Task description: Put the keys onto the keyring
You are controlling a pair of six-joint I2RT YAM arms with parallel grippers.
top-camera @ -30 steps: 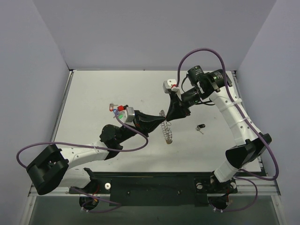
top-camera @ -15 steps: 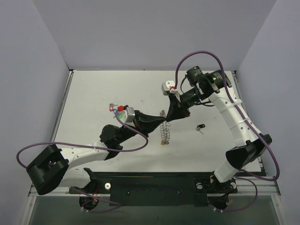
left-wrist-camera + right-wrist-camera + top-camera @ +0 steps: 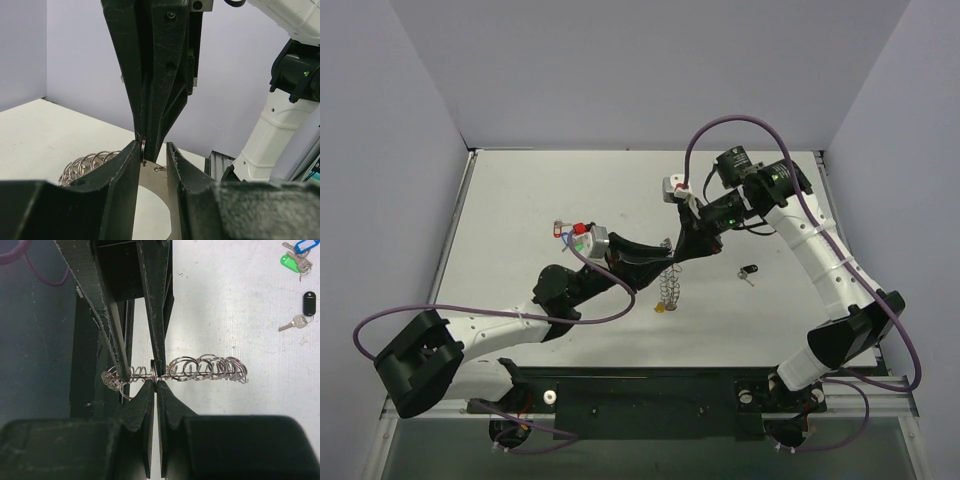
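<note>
The keyring (image 3: 668, 283) hangs above the table centre, between my two grippers. In the right wrist view it is a wire strung with small rings (image 3: 207, 368). My right gripper (image 3: 156, 381) is shut on one small ring of it; it also shows in the top view (image 3: 679, 250). My left gripper (image 3: 152, 157) is open a little, its jaws straddling a stretch of the keyring just below the right fingertips. A key with a black tag (image 3: 309, 303) lies on the table, also seen from above (image 3: 748, 271). Keys with blue (image 3: 301, 246) and green (image 3: 288, 262) tags lie beyond it.
Keys with red and blue tags (image 3: 566, 231) lie on the table left of centre, by the left wrist. A small yellowish piece (image 3: 661, 309) shows at the keyring's lower end. Grey walls enclose the table on three sides. The right arm's base (image 3: 265, 135) stands at the table's front right.
The keyring's hanging end has swung left, toward the left arm. The right wrist has shifted slightly left. Both grippers have stayed together at the keyring's top.
</note>
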